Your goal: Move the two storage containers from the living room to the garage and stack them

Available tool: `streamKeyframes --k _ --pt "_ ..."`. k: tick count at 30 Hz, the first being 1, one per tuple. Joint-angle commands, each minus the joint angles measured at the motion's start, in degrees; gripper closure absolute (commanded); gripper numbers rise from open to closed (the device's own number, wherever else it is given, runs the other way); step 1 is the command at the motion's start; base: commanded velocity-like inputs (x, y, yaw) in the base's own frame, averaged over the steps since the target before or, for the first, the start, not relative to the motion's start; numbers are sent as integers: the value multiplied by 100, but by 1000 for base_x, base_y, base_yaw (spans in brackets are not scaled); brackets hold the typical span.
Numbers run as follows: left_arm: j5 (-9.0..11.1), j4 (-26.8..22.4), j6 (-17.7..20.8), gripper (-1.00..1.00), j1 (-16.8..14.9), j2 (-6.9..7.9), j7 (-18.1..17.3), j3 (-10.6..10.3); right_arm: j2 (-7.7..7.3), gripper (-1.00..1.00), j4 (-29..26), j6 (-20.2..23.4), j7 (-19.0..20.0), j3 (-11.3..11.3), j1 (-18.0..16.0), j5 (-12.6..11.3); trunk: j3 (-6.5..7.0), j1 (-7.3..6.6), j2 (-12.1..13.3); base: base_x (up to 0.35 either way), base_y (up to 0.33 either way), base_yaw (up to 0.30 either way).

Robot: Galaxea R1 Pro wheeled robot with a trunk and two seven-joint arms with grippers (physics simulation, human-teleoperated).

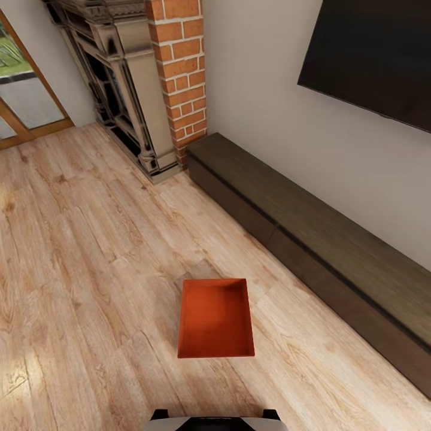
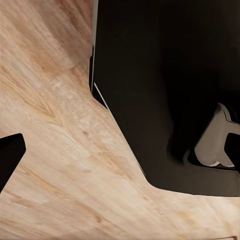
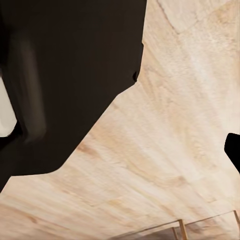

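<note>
One orange-red storage container (image 1: pixel 215 318) stands open and empty on the light wood plank floor (image 1: pixel 90 269) of the living room, just ahead of my base (image 1: pixel 215 421) in the head view. In the left wrist view a dark fingertip (image 2: pixel 9 156) of my left gripper sits at the picture's edge over bare planks, beside my black body (image 2: pixel 165 75). The right wrist view has a dark fingertip (image 3: pixel 233 150) at its edge, likewise over planks. Nothing lies between the fingers of either gripper. The garage is out of view.
A brick chimney (image 1: pixel 182 72) with a dark fireplace (image 1: pixel 120 90) stands at the back. A long low dark cabinet (image 1: pixel 311 251) runs along the right wall under a wall TV (image 1: pixel 371 54). A wood-framed glass door (image 1: pixel 24 96) is at the far left.
</note>
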Motion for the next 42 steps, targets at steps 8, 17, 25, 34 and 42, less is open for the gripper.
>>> streamKeyframes --k 8,17,25,34,42 --pt "88 -1 -20 -100 -3 -38 -22 25 35 -100 15 -26 -28 66 -3 -51 -5 2 -5 0 0 0" --pt "67 -501 -49 -100 -3 -60 -62 10 54 -100 -634 32 -37 61 28 -44 -5 2 -5 0 0 0" --pt "34 -3242 1265 -100 -14 18 -37 -3 3 -100 -1030 346 -252 35 -746 -51 -5 2 -5 0 0 0" --pt "106 -4040 2664 -100 -1619 -174 426 15 -195 -100 -1037 634 -588 1 -3008 -65 -5 2 -5 0 0 0" --pt "51 -3815 2585 -100 -2281 -514 528 10 -117 -100 -1027 648 -911 -9 -3608 -78 -5 2 -5 0 0 0"
